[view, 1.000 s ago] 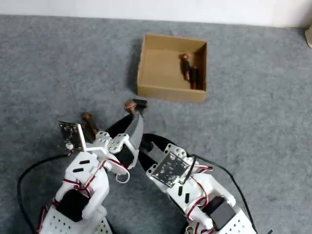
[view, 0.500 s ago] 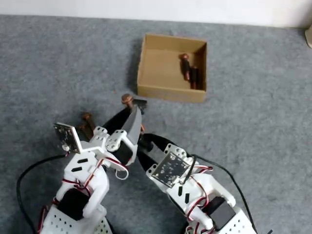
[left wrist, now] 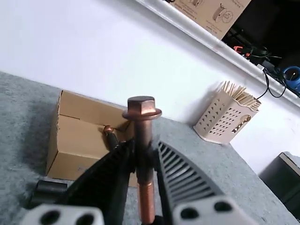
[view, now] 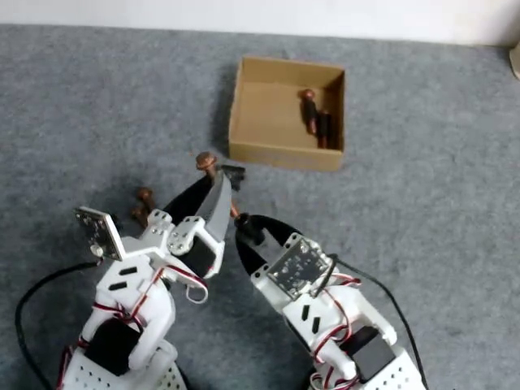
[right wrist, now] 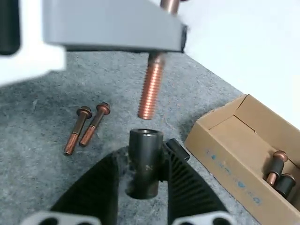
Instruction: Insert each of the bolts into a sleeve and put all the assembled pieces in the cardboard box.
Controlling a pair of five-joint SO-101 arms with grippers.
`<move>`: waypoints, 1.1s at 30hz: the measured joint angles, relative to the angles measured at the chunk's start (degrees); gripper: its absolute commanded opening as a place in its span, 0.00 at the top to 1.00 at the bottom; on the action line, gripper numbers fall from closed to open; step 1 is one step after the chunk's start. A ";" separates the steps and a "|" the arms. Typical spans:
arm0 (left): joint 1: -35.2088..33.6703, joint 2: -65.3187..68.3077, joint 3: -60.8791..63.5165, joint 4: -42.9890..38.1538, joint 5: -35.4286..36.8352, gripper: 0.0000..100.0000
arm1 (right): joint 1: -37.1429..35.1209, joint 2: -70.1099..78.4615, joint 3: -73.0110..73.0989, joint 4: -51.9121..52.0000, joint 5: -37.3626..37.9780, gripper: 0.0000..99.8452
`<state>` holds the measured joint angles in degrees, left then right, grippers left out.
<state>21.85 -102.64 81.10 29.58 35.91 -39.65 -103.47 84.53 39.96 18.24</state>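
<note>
My left gripper (view: 214,188) (left wrist: 142,152) is shut on a copper bolt (view: 205,162) (left wrist: 142,136), held upright with its hex head on top. The bolt's threaded end (right wrist: 151,91) hangs just above a black sleeve (right wrist: 146,161) (view: 244,230) that stands upright in my shut right gripper (right wrist: 145,176) (view: 246,236); a small gap shows between them. The cardboard box (view: 280,154) (left wrist: 77,143) (right wrist: 229,150) lies beyond, with two assembled bolts and sleeves (view: 314,114) (right wrist: 277,172) inside. Two loose bolts (view: 142,203) (right wrist: 88,126) lie on the carpet beside the left arm. A loose sleeve (view: 234,172) (right wrist: 176,150) (left wrist: 49,187) lies close to the box.
Grey carpet covers the table. A white perforated holder with sticks (left wrist: 226,121) stands off to the right of the box, against the white wall.
My left arm has lifted the bolt a little. My right arm has barely moved, holding the sleeve under the bolt.
</note>
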 measured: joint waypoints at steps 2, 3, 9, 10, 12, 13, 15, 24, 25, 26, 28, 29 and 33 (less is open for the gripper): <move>0.97 -0.09 0.44 0.00 0.00 1.00 | 0.00 0.00 0.00 0.00 0.00 0.99; 1.93 -0.09 0.88 0.00 0.00 1.00 | 0.00 0.00 0.00 0.00 0.00 0.99; 4.75 0.00 1.76 0.00 -0.35 1.00 | 0.26 0.00 0.00 0.00 0.00 0.99; 4.75 -0.09 2.20 0.00 -0.35 1.00 | 0.26 0.00 0.00 0.00 0.00 0.99; 4.84 -0.09 3.34 0.00 -0.09 1.00 | 0.26 0.00 0.26 0.00 0.00 0.99; 4.92 -0.26 4.04 0.00 0.00 1.00 | 0.26 0.09 0.26 0.00 0.00 0.99; 5.01 -0.79 5.45 -0.09 0.09 1.00 | 0.35 0.09 0.35 0.00 0.00 0.99; 5.10 -0.97 11.34 -0.79 0.18 1.00 | 2.20 0.26 1.41 0.18 -1.76 0.99; 5.27 -0.97 11.78 -0.79 0.18 1.00 | 3.08 0.26 1.41 0.18 -2.81 0.99; 5.71 -0.97 12.13 -0.79 0.18 1.00 | 4.04 0.26 1.32 -0.18 -3.87 0.99; 6.86 -0.97 13.80 -0.79 -0.18 1.00 | 5.54 0.26 1.41 -0.53 -5.01 0.99; 7.56 -0.97 14.24 -0.79 0.09 1.00 | 5.63 0.26 1.67 -0.53 -5.19 0.99; 10.81 -0.97 14.68 -0.79 0.09 1.00 | 5.89 0.26 1.67 -0.53 -5.54 0.99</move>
<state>32.66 -103.60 95.78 28.79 36.00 -33.76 -103.21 86.20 39.43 12.70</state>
